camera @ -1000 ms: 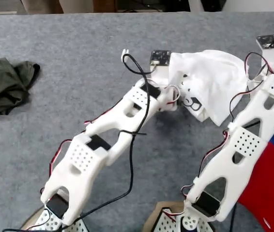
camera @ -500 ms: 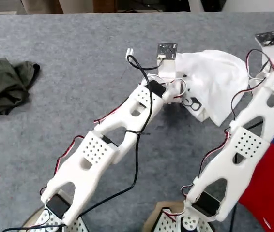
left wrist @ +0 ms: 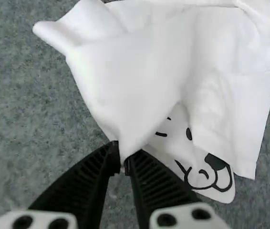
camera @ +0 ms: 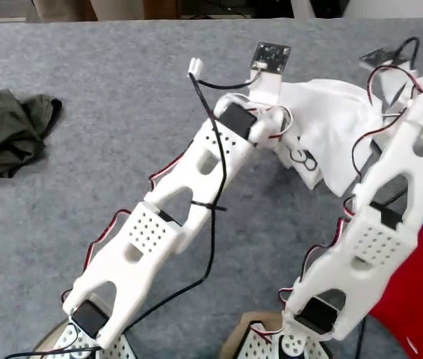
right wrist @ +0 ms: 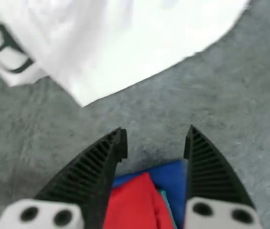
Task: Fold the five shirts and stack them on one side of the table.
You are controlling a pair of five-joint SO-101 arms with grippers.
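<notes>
Located at upper right of the high view: crumpled white cotton shirt with a black cartoon print (camera: 335, 123), bunched on the grey felt table (camera: 122, 82). Not yet laid flat or folded.

Left gripper (left wrist: 124, 160): clamped tight on a raised fold of the white shirt, at lower centre of the left wrist view. Pinched at an edge rather than mid-panel, probably so as to draw out one layer without dragging the whole heap. Printed face exposed just beside the pinch, toward lower right of that view.

Right gripper (right wrist: 156, 136): partly open, gripping nothing, held above bare table at centre of the right wrist view. Positioned between the white shirt's hem in the upper part of that view and the stack at its lower edge. Likely kept open in readiness for a second corner of the same garment.

Stacked at lower right of the high view, partly hidden beneath the right arm: folded red fabric shirt (camera: 413, 292) over a blue fabric layer (right wrist: 173, 174). Judged to be the collection pile called for by the task, hence its place at one side.

Lying at the left edge of the high view, well apart from both arms: crumpled dark olive shirt (camera: 10, 127), unfolded.

Progress, by judgement: partway only. Expect spreading of the white shirt next. Beware of cloth slipping from so narrow a pinch.
</notes>
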